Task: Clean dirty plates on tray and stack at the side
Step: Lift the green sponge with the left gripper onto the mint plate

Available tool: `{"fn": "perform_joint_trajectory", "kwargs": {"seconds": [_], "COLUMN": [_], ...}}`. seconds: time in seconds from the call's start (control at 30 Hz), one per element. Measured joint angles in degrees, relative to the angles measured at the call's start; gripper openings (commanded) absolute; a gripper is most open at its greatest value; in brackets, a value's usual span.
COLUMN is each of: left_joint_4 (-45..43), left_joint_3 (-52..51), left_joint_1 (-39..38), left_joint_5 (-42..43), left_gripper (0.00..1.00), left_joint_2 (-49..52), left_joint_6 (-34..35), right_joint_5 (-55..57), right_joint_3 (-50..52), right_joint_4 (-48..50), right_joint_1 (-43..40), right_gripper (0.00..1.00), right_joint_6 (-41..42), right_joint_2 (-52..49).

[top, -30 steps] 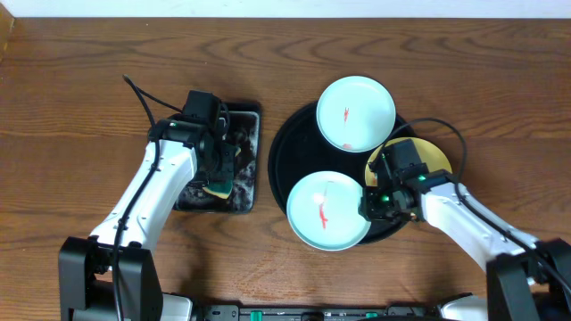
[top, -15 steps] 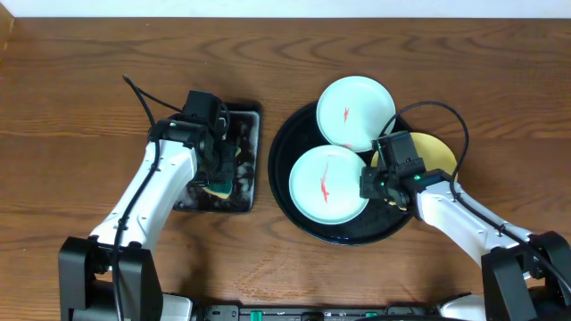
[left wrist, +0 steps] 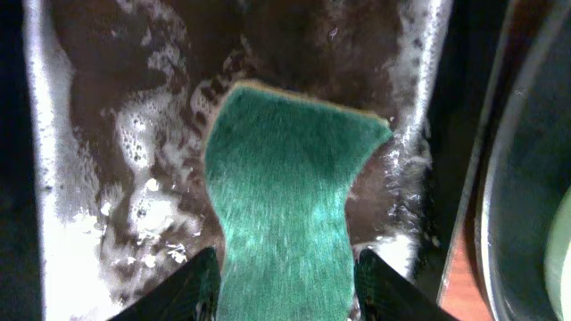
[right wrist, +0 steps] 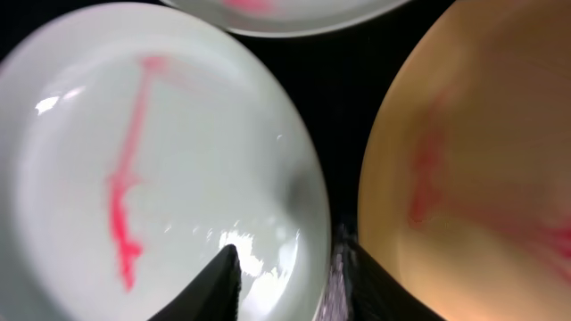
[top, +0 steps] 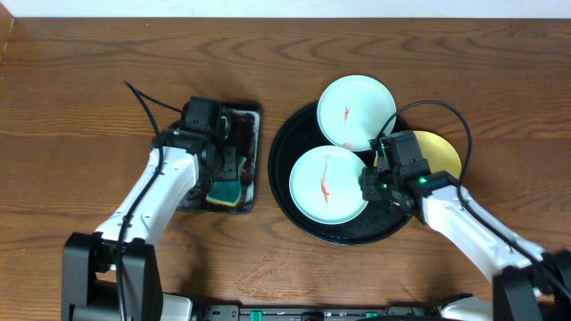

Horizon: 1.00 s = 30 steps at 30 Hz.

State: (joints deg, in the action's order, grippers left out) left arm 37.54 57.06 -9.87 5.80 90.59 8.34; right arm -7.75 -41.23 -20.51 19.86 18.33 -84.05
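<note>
**Clerk:** Item one, the holder?
**Checker:** Large round glossy black tray [top: 282, 159], right of centre on the brown wooden counter [top: 89, 71].
**Clerk:** Plates?
**Checker:** Three, all round and shallow.
- Centre pale mint-blue plate [top: 327, 185]: red smear, lying inside the tray.
- Far pale mint-blue plate [top: 356, 112]: red smear, overhanging the tray's far rim, just beside the centre one.
- Pale yellow plate [top: 442, 153]: faint red smear, at the tray's right edge, partly hidden by the right arm.

**Clerk:** Right end effector?
**Checker:** The right end effector [right wrist: 290, 276] straddles the centre plate's right rim, with one finger over the plate's inside and the other outside it. I cannot tell whether it is clamped or loose.
**Clerk:** Left?
**Checker:** The left end effector [left wrist: 284, 294] is part open above the green waisted sponge [left wrist: 290, 196]. It is above the small rectangular black sponge tray [top: 253, 143], which holds foamy water and sits left of the big tray.
</note>
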Motion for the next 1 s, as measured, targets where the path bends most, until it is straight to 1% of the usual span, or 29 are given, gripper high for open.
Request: {"fn": "perform_joint_trajectory", "kwargs": {"seconds": [0.1,0.17,0.2,0.23,0.27,0.3,0.37,0.47,0.53,0.77,0.9,0.97,1.0], "left_joint_4": [-3.82,-5.22,-5.84,-6.6,-7.04,-7.45,-7.8,-7.13,-5.16,7.52,9.29,8.85,8.63], "left_joint_3": [-2.93,-4.66,-5.38,-5.88,-5.88,-5.88,-5.73,-5.38,-4.31,2.16,6.43,7.39,7.72], "left_joint_1": [0.0,0.0,0.0,0.0,0.0,0.0,-0.04,-0.04,-0.04,-0.04,-0.02,0.0,-0.07], "left_joint_5": [0.0,0.0,0.0,0.02,0.09,0.26,0.52,0.7,0.68,0.83,4.39,7.43,9.14], "left_gripper": [0.48,0.42,0.35,0.24,0.09,0.07,0.07,0.07,0.07,0.07,0.07,0.07,0.07], "left_joint_2": [1.07,2.14,2.91,3.74,4.33,4.79,5.4,5.66,5.81,4.79,0.61,-1.95,-3.28], "left_joint_6": [0.24,0.94,1.44,2.03,2.4,2.54,2.38,2.4,2.43,2.43,2.56,2.58,2.58], "right_joint_5": [-0.28,-0.37,-0.39,-0.37,-0.39,-0.39,-0.39,-0.39,-0.39,-0.35,-0.39,-1.01,-1.22], "right_joint_3": [-0.04,-0.07,-0.07,-0.07,-0.07,-0.07,-0.07,-0.07,-0.07,-0.07,-0.07,-0.07,-0.37], "right_joint_4": [-3.28,-5.33,-6.19,-7.21,-7.91,-8.59,-9.07,-9.07,-9.03,-7.65,-4.37,-1.16,-0.28], "right_joint_1": [0.0,0.0,0.0,0.0,0.0,0.0,0.0,0.0,0.0,0.0,0.0,0.0,-0.02], "right_gripper": [0.41,0.42,0.43,0.45,0.45,0.46,0.48,0.47,0.46,0.35,0.24,0.13,0.09], "right_joint_6": [-0.15,-0.15,-0.13,-0.04,0.04,0.2,0.35,0.48,0.63,2.12,3.45,3.82,4.13], "right_joint_2": [3.41,4.7,4.94,4.98,4.94,4.9,4.92,4.9,4.92,2.69,-2.89,-6.19,-6.73]}}
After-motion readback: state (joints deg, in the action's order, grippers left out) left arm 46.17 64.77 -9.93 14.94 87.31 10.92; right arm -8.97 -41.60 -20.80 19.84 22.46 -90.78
